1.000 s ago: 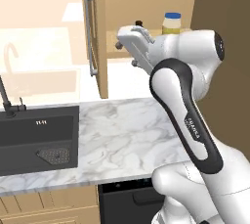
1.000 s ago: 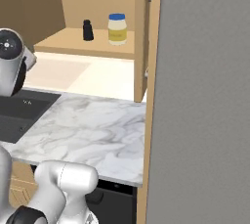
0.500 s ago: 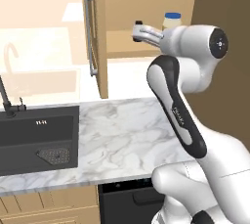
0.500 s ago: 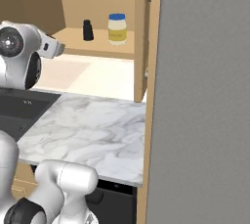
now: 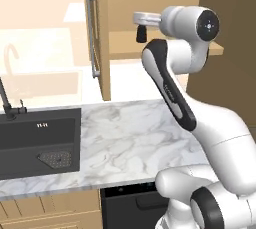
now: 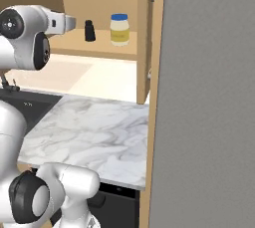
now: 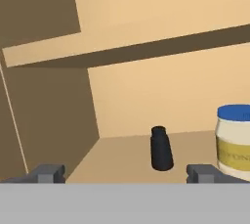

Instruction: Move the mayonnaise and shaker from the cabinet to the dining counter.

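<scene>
Nothing is moving out yet: the mayonnaise (image 6: 119,29) and shaker (image 7: 160,148) are sitting in the cabinet (image 5: 125,48) (both untouched), the end effector (image 7: 126,173) gaping empty.

Mayonnaise (image 7: 234,142) cut off by the hand view's right edge; label text too blurred to read. In the left base view the arm covers only the shaker's top, leaving most of its dark body in view. Cabinet (image 6: 144,33) top cropped in the right base view. Sink (image 5: 35,140) cut by the left edge, faucet (image 5: 6,100) top cropped.
</scene>
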